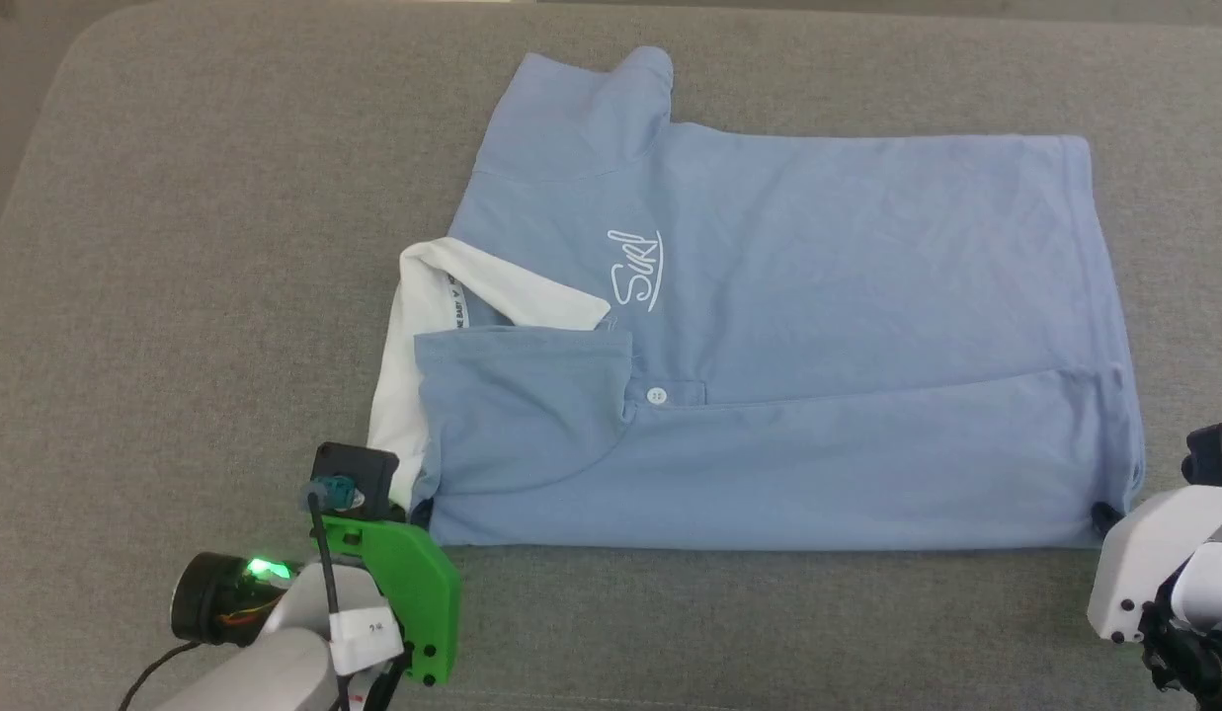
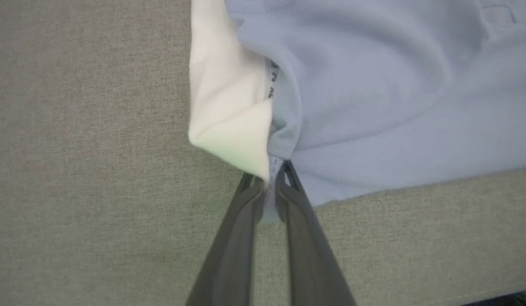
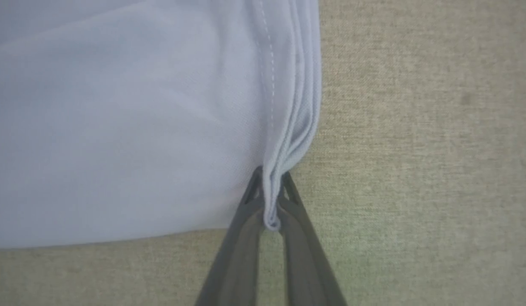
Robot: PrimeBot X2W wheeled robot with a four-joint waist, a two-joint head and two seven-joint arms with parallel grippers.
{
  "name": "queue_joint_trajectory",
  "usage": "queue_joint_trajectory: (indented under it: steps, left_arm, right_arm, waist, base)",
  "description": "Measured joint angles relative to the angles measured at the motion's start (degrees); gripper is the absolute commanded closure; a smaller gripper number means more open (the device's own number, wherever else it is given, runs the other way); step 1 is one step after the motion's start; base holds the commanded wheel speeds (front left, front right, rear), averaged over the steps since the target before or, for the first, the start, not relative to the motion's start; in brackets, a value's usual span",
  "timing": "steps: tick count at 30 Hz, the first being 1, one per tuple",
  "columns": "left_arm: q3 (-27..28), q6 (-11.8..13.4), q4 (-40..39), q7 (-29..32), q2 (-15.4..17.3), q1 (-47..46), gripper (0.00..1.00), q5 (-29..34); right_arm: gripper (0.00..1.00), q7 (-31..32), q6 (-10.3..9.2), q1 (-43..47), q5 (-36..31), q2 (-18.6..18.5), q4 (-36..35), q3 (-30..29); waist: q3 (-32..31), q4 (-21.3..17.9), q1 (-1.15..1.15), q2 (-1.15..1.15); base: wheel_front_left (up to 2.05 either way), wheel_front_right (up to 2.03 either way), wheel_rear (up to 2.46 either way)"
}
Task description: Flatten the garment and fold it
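The garment (image 1: 788, 336), a light blue polo shirt with a white collar and white cursive logo, lies sideways on the grey surface, its near long edge folded over. My left gripper (image 1: 418, 509) is at its near left corner by the collar. In the left wrist view my left gripper (image 2: 269, 182) is shut on the garment (image 2: 373, 85) where the white collar meets the blue knit. My right gripper (image 1: 1104, 515) is at the near right hem corner. There my right gripper (image 3: 269, 180) is shut on the layered hem of the garment (image 3: 118, 119).
A grey fabric-covered surface (image 1: 225, 247) spreads around the shirt, with its rounded corner at the far left. One sleeve (image 1: 611, 99) sticks out toward the far side. My green left wrist mount (image 1: 413, 583) and white right forearm (image 1: 1164, 563) sit along the near edge.
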Motion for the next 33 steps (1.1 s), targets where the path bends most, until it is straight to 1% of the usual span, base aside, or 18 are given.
queue_joint_trajectory:
  steps: [4,7,12,16,19,23,26,27,28,29,33]
  left_arm:
    - [-0.04,-0.7,0.22,-0.01,1.19,0.29,1.0,-0.27]
    - [0.01,-1.4,0.12,0.0,2.45,1.14,1.0,-0.8]
    - [-0.85,-2.9,-1.35,1.93,5.08,3.02,1.0,-2.72]
    - [-2.05,-3.63,-2.69,3.79,6.48,4.98,1.0,-3.61]
    - [-2.59,-3.64,-2.87,4.3,6.61,5.55,1.0,-3.85]
    - [-3.09,-3.76,-1.91,4.3,6.0,5.6,1.0,-3.89]
    - [-3.76,-4.87,0.29,4.25,4.89,5.59,1.0,-3.89]
    - [-3.91,-5.2,0.98,4.09,4.49,5.58,0.62,-3.87]
    - [-4.09,-5.34,1.8,3.52,4.15,5.56,0.0,-3.74]
    - [-4.13,-5.54,2.48,3.23,3.96,5.54,0.0,-3.74]
    - [-3.04,-5.72,4.04,0.52,3.32,5.5,0.0,-3.7]
  right_arm:
    - [1.0,0.19,0.0,0.53,0.94,0.13,-0.53,0.01]
    - [1.0,1.71,0.0,2.23,2.02,-0.13,-2.36,0.02]
    - [1.0,6.13,0.02,6.1,4.04,-0.68,-7.13,-0.13]
    - [1.0,10.35,0.02,9.86,4.93,-0.74,-10.48,-0.24]
    - [1.0,11.36,0.02,11.61,4.99,-0.65,-11.52,-0.74]
    - [1.0,11.78,0.02,12.14,4.46,-0.13,-11.07,-1.0]
    - [1.0,11.5,0.01,12.11,3.55,-0.03,-9.22,-0.38]
    - [1.0,11.01,0.01,12.1,3.02,-0.19,-8.69,-0.03]
    - [0.68,10.07,0.01,12.03,2.22,-0.64,-8.22,0.66]
    - [0.0,9.15,0.02,11.9,1.74,-1.02,-7.87,1.09]
    - [0.0,3.66,0.0,10.07,2.31,-1.79,-7.27,1.76]
  waist:
    - [-1.57,-0.42,0.0,0.0]
    - [-3.03,-0.77,0.0,0.0]
    - [-5.55,-1.49,0.0,0.0]
    - [-6.87,-2.18,0.0,0.0]
    - [-7.1,-2.61,0.0,0.0]
    - [-6.62,-2.71,0.0,0.0]
    - [-6.14,-2.74,0.0,0.0]
    - [-6.05,-2.74,0.0,0.0]
    - [-5.96,-2.75,0.0,0.0]
    - [-5.92,-2.77,0.0,0.0]
    - [-6.36,-2.74,0.0,0.0]
  base:
    - [0.0,0.0,0.0]
    - [0.0,0.0,0.0]
    - [0.0,0.0,0.0]
    - [0.0,0.0,0.0]
    - [0.0,0.0,0.0]
    - [0.0,0.0,0.0]
    - [0.0,0.0,0.0]
    - [0.0,0.0,0.0]
    - [0.0,0.0,0.0]
    - [0.0,0.0,0.0]
    - [0.0,0.0,0.0]
